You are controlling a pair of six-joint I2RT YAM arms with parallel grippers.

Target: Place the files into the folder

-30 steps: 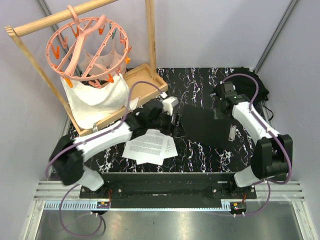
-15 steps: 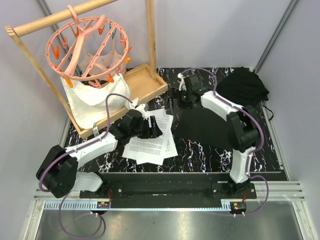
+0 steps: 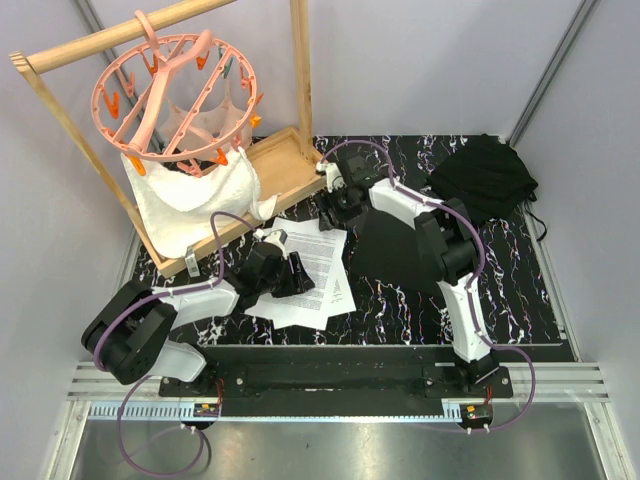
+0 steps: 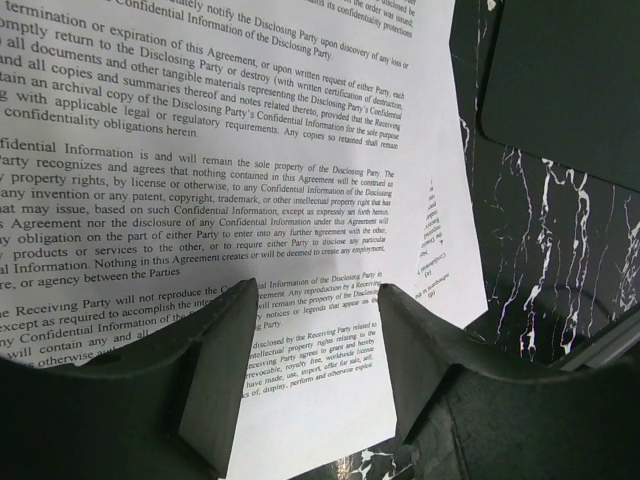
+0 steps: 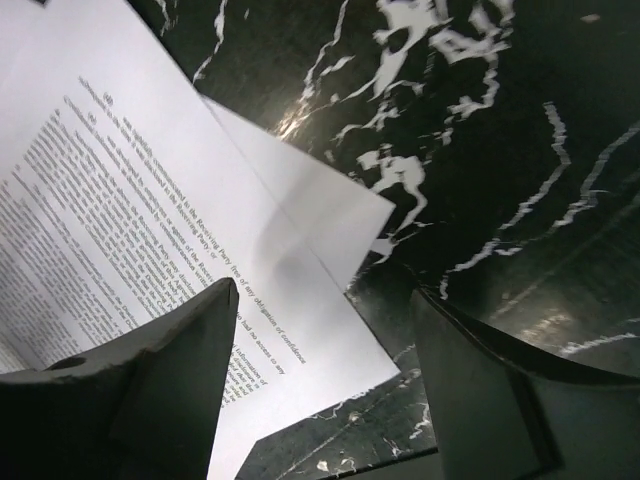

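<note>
The white text-printed paper sheets (image 3: pixel 318 272) lie mid-frame on the black marbled table (image 3: pixel 390 312), long axis roughly top-to-bottom, just left of the flat matte black folder (image 3: pixel 385 252) — the left pincer (image 4: pixel 315 295), jaws half spread, hangs over them, the right pincer (image 5: pixel 322 292), spread wider, at their upper corner.

White files (image 3: pixel 315 265) printed with dense black text, matte black folder (image 3: pixel 392 255), black tabletop (image 3: pixel 530 270) veined with white marbling, salmon-pink hanger (image 3: pixel 150 110) bearing orange clips (image 3: pixel 221 157), white towel (image 3: pixel 190 200), pale wooden frame (image 3: pixel 300 60), black fabric bundle (image 3: pixel 485 175).

Matt white paper files (image 4: pixel 250 150) — glossy black marbled table (image 4: pixel 556 270).
</note>
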